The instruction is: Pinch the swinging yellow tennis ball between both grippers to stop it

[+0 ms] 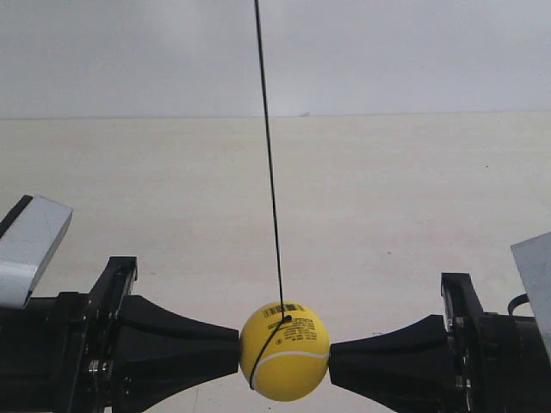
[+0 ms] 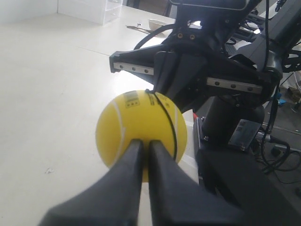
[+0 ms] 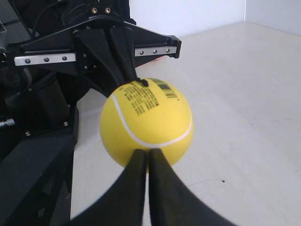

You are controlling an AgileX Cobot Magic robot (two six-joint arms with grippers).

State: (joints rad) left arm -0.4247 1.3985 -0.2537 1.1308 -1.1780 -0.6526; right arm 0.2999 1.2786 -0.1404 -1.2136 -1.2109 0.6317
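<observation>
Here, the yellow tennis ball point(image 1: 284, 351) is hanging on its thin black string point(image 1: 269, 155) over the pale surface point(image 1: 387, 215), with a black gripper touching it from each side. The left gripper point(image 2: 145, 141) is holding its fingers pressed together, their joined tip pushing against one side of the ball. The right gripper point(image 3: 148, 151), likewise closed, is pressing against the opposite side. The barcode label point(image 3: 165, 89) is sitting beside the knot.

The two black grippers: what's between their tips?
The yellow tennis ball, hanging on a black string. In the exterior view it touches both tips; the wrist views show the left gripper and the right gripper pressed against it.
</observation>
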